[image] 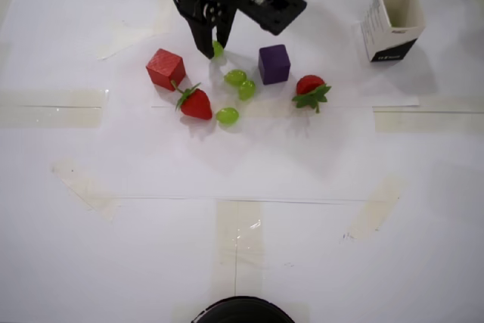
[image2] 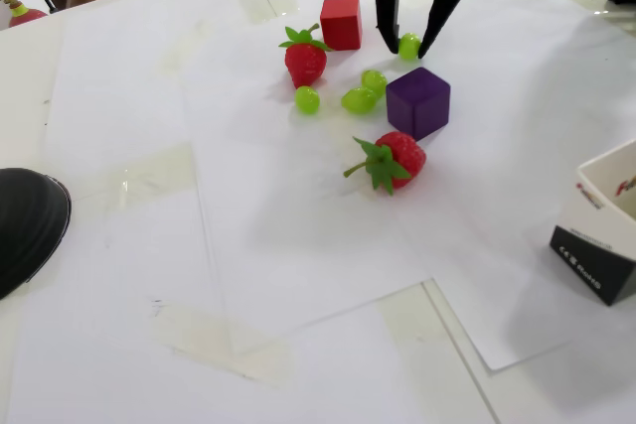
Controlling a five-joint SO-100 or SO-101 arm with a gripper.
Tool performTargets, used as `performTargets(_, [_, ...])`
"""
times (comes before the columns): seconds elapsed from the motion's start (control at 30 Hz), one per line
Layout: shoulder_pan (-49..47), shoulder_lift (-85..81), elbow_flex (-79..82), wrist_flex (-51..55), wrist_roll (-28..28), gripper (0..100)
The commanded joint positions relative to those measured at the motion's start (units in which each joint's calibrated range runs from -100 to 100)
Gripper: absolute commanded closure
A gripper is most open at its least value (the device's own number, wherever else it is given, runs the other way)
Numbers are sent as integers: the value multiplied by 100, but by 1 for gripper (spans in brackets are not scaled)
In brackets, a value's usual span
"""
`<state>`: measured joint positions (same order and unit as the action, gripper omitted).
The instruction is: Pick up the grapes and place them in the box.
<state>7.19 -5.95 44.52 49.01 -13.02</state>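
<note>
Closing in at the far side of the counter point(image: 318, 209), the black gripper point(image2: 405, 46) has its two fingers planted either side of one green grape point(image2: 408, 45), and in the fixed view that grape sits right between the tips. From overhead the same grape point(image: 218, 48) peeks out just beside the dark fingers, partly hidden by them. The jaws stand narrow around it, but whether they are truly pinching it or merely bracketing it, I cannot tell from either view.

Three more grapes lie loose on the white paper: a pair touching each other point(image: 235, 77) point(image: 246, 89), just beside the purple cube point(image: 274, 63), and a single one point(image: 227, 116) next to the strawberry point(image: 194, 102) with its green leaves. A red cube point(image: 165, 68) sits close to that strawberry, to its upper left in the overhead view. A second strawberry point(image: 310, 89) rests on the other side of the purple cube.

Over at the right of the overhead view stands the box point(image: 392, 11), upright, white, black band at the base, its square mouth open to the camera and well apart from the fruit cluster. In the fixed view only its corner point(image2: 603, 235) shows at the right edge. A dark rounded object point(image2: 25, 225) sits at the near side of the counter.
</note>
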Motion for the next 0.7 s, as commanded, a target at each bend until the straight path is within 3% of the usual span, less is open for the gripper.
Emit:
performTargets(0.0, [75, -179, -16, 25, 0, 93])
performTargets(0.1, [75, -342, -334, 597, 24, 93])
performTargets(0.23, [-307, -738, -1680, 2264, -137, 93])
performTargets(0.4, [-1616, -953, -3362, 3881, -913, 93])
performTargets(0.53, [-2844, -910, -3752, 4110, -1617, 92])
performTargets(0.67, [-3925, -669, -3789, 3628, -2144, 91])
